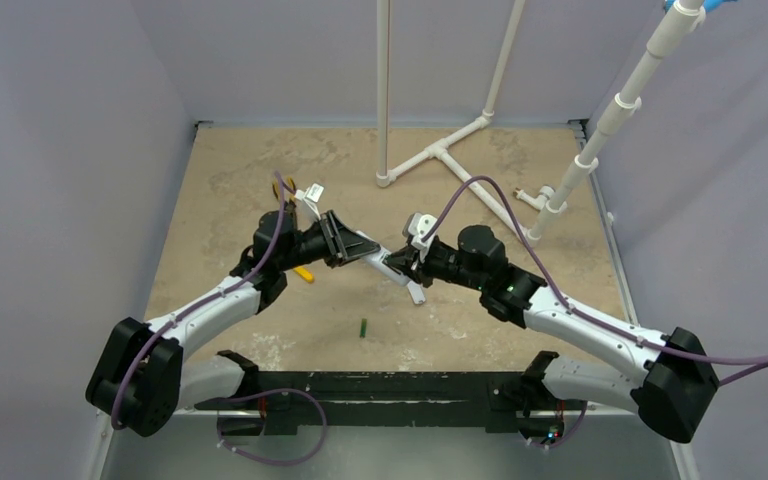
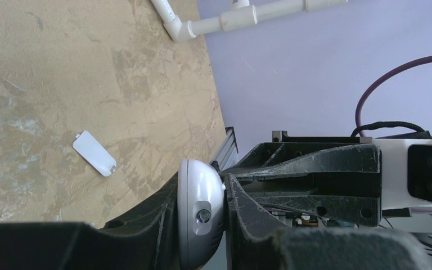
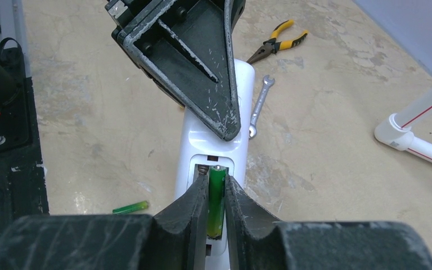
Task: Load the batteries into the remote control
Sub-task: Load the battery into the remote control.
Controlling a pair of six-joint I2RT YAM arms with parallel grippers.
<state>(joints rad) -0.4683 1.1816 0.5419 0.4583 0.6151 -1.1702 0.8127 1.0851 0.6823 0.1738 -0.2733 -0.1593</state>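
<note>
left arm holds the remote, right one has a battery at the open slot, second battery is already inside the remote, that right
Not quite. The second battery is not inside the remote; it lies loose on the table, as the right wrist view shows. The rest stands: the left gripper holds the remote and the right gripper has the first battery at the open slot.
</note>
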